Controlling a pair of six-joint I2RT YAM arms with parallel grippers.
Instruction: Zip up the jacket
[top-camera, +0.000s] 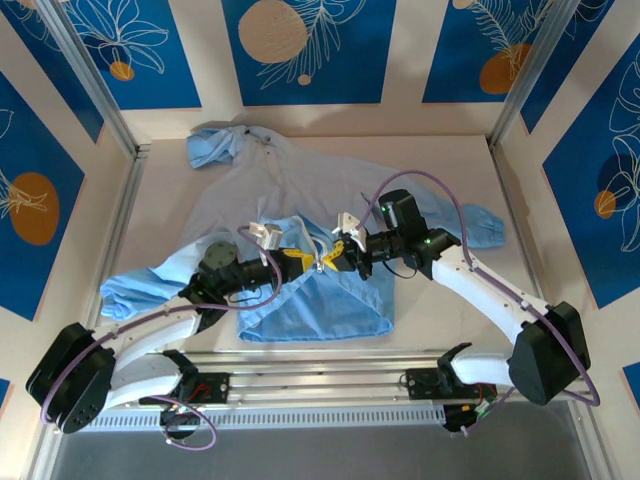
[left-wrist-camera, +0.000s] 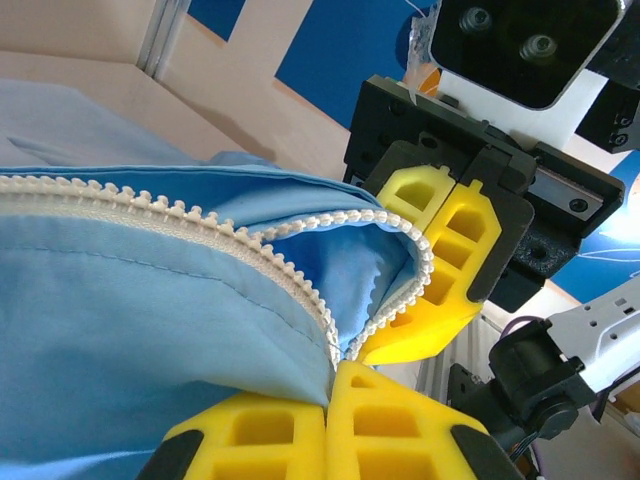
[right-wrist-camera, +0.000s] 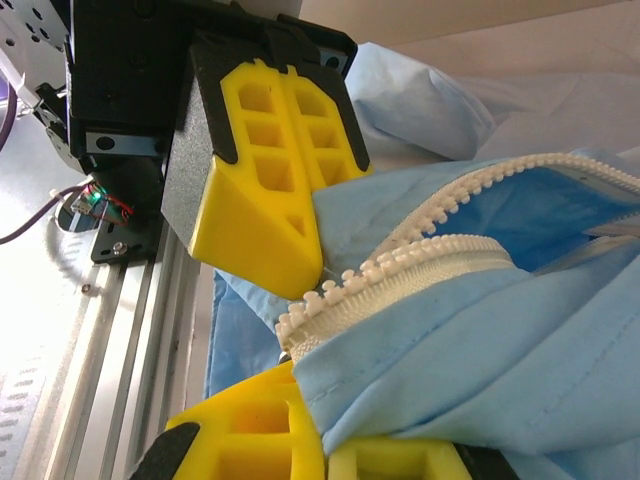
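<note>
Tabletop (top-camera: 160, 215) bears jacket (top-camera: 300, 190) — left end effector (top-camera: 308, 262), right end effector (top-camera: 335, 258) clamp half-hidden zipper (right-wrist-camera: 430, 260).

you've got bright, even light in the top view, only soft shadows on the table (top-camera: 160, 200). right wrist view blows out white along the metal rail (right-wrist-camera: 90, 380), lower left.

The light-blue jacket (top-camera: 300, 185) lies spread across the middle of the frame. Its hood (top-camera: 215, 150) is at upper left, 1 sleeve (top-camera: 140, 288) reaches lower left and the other (top-camera: 478, 225) right. Its front bunches at centre (a brighter blue fold), where the whitish zipper strip (left-wrist-camera: 200, 225) gapes, its 2 tooth rows parted.
</note>
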